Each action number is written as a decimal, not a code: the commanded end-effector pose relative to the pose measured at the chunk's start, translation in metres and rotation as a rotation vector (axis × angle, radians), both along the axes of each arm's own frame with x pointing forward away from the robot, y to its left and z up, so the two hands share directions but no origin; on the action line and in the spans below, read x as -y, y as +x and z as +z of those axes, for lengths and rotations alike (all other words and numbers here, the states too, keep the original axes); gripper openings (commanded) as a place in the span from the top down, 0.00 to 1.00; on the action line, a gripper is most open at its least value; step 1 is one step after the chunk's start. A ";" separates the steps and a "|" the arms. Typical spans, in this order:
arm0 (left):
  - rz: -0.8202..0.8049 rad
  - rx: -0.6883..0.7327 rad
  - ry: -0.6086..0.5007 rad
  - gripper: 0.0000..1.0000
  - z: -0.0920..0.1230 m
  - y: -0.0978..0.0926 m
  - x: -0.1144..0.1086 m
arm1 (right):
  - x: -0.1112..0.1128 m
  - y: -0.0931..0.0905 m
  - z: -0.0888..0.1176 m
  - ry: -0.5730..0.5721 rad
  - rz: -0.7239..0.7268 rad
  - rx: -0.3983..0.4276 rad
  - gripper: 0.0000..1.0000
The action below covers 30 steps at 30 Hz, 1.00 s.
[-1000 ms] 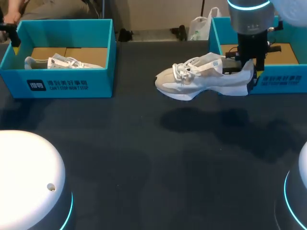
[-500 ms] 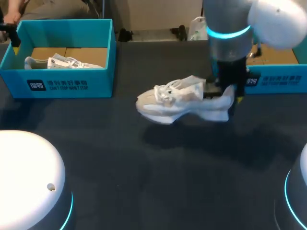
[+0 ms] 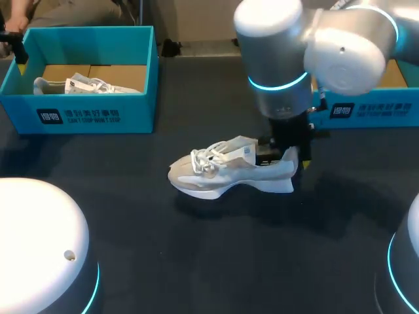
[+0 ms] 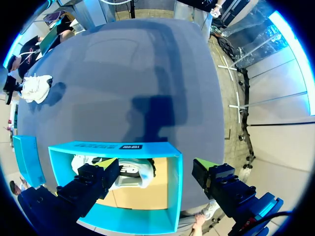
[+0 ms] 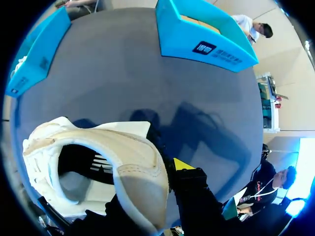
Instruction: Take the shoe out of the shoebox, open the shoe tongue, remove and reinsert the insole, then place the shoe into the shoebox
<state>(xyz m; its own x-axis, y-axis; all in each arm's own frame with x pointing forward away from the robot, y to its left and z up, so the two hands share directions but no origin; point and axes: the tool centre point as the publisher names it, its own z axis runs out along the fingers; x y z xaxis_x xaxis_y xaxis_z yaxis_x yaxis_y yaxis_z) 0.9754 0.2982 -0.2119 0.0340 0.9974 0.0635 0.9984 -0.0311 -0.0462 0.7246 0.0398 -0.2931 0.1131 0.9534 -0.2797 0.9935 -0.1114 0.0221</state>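
White-and-beige shoe [image 3: 229, 171] sits sole-down in the middle of the table [image 3: 196, 261] (touching or just above, I cannot tell), out of the shoebox [image 3: 373, 112]. The right gripper [image 3: 288, 156] pinches its heel collar between the fingers, likely to land it level for the tongue work. Its long axis runs across the table, toe to my left. The left gripper [image 4: 156, 169] has fingers wide apart, empty.

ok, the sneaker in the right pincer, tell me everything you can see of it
The sneaker is white and beige, seemingly mesh and suede, with white laces, a raised tongue and a thick white sole. It is upright, low over the dark table, toe toward the left arm's side; whether the sole touches down I cannot tell. The right pincer clamps its heel from above. The opening looks dark inside.
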 end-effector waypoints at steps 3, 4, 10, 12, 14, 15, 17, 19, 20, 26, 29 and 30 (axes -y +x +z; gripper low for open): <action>0.000 0.002 0.002 0.00 0.000 -0.001 0.000 | -0.014 -0.003 -0.007 -0.016 0.010 -0.004 1.00; 0.000 0.002 0.002 0.00 0.000 -0.001 0.000 | -0.020 -0.006 -0.013 -0.023 0.015 -0.010 1.00; 0.000 0.002 0.002 0.00 0.000 -0.001 0.000 | -0.040 -0.020 -0.040 -0.055 0.023 -0.039 1.00; 0.000 0.002 0.002 0.00 0.000 -0.001 0.000 | -0.042 -0.023 -0.047 -0.043 0.018 -0.042 1.00; 0.000 0.002 0.002 0.00 0.000 -0.001 0.000 | -0.045 -0.024 -0.053 -0.037 0.013 -0.052 1.00; 0.000 0.002 0.002 0.00 0.000 -0.001 0.000 | -0.045 -0.025 -0.054 -0.024 0.016 -0.049 1.00; 0.000 0.002 0.002 0.00 0.000 -0.001 0.000 | -0.047 -0.027 -0.059 -0.028 0.018 -0.053 1.00; 0.000 0.002 0.002 0.00 0.000 -0.001 0.000 | -0.047 -0.028 -0.060 -0.015 0.020 -0.047 1.00; 0.000 0.002 0.002 0.00 0.000 -0.001 0.000 | -0.047 -0.029 -0.061 -0.010 0.019 -0.048 1.00; 0.000 0.002 0.002 0.00 0.000 -0.001 0.000 | -0.045 -0.032 -0.065 0.006 0.009 -0.048 1.00; 0.000 0.002 0.002 0.00 0.000 -0.001 0.000 | -0.044 -0.035 -0.066 0.012 0.008 -0.050 1.00; 0.000 0.002 0.002 0.00 0.000 -0.001 0.000 | -0.043 -0.035 -0.066 0.018 0.011 -0.048 1.00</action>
<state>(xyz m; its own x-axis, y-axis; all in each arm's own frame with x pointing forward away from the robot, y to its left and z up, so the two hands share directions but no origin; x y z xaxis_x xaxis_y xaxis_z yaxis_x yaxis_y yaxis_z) 0.9754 0.2982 -0.2119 0.0341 0.9974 0.0636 0.9984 -0.0311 -0.0462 0.6924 0.0884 -0.3598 0.0907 0.9536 -0.2870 0.9940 -0.1043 -0.0323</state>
